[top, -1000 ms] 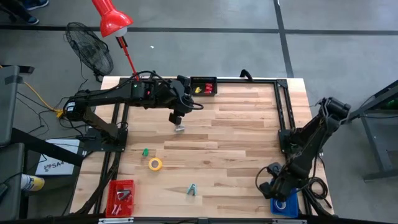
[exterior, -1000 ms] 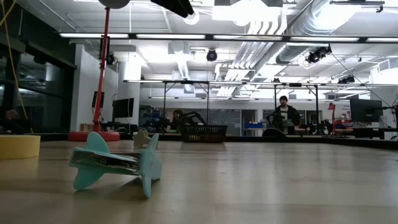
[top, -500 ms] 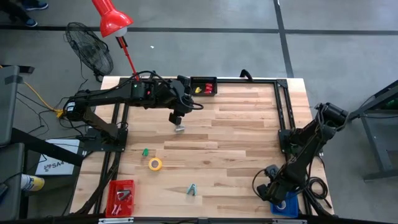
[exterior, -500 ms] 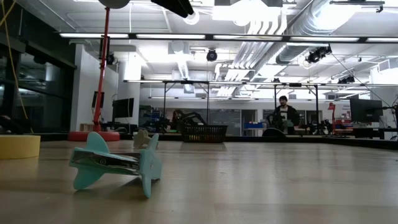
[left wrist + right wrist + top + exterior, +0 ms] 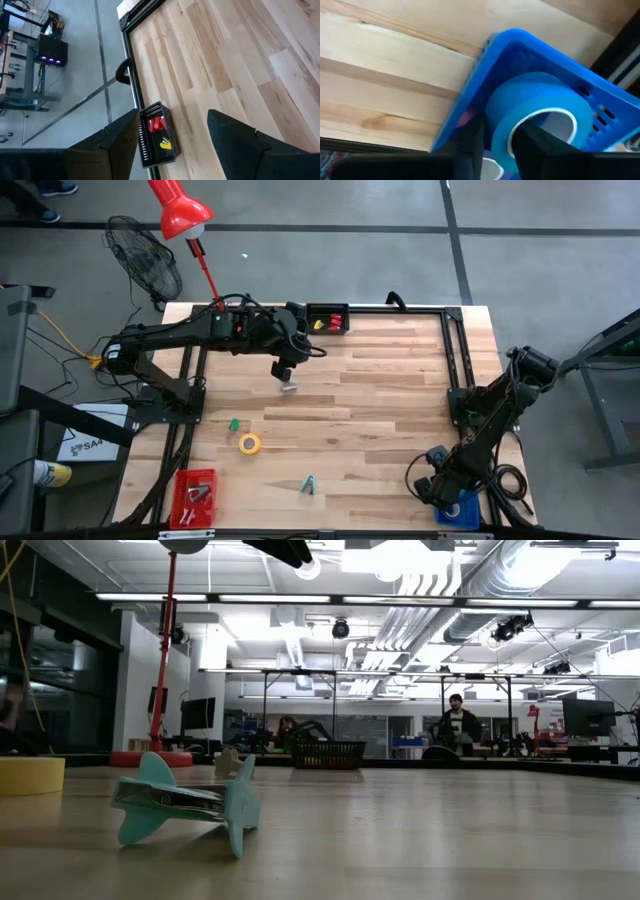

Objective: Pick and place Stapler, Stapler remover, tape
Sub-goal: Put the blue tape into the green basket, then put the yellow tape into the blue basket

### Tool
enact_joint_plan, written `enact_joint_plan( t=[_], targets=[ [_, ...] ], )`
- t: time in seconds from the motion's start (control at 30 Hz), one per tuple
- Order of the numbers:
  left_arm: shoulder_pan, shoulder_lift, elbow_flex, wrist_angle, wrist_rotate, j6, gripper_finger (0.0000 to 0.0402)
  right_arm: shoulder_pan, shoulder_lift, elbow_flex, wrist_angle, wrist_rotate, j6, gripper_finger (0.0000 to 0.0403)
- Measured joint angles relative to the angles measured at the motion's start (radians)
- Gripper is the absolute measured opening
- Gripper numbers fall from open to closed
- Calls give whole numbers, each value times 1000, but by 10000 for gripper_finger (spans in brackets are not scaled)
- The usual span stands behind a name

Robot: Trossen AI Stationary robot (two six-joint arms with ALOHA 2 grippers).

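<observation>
Right gripper (image 5: pixel 436 485) over blue plastic basket (image 5: pixel 520 45) at tabletop's near right corner; we see fingers (image 5: pixel 470 145) released beside blue tape roll (image 5: pixel 535 112) lying inside basket. Left gripper (image 5: pixel 285 370) near far edge, fingers spread, empty.

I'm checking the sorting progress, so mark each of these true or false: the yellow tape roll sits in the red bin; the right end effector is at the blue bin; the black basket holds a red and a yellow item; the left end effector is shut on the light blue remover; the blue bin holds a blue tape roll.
1. The yellow tape roll sits in the red bin. False: it lies on the bare table, apart from that bin.
2. The right end effector is at the blue bin. True.
3. The black basket holds a red and a yellow item. True.
4. The left end effector is shut on the light blue remover. False: its fingers are open and empty, and the remover lies on the table far from it.
5. The blue bin holds a blue tape roll. True.
</observation>
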Motion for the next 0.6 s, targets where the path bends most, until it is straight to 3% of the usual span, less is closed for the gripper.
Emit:
enact_joint_plan(
  t=[0.37,0.6],
  targets=[
    [0,0,0,0,1,5,229,0,-31,0,15,14,-8,161],
    [0,0,0,0,0,23,229,0,-133,0,5,19,-8,173]
  ],
)
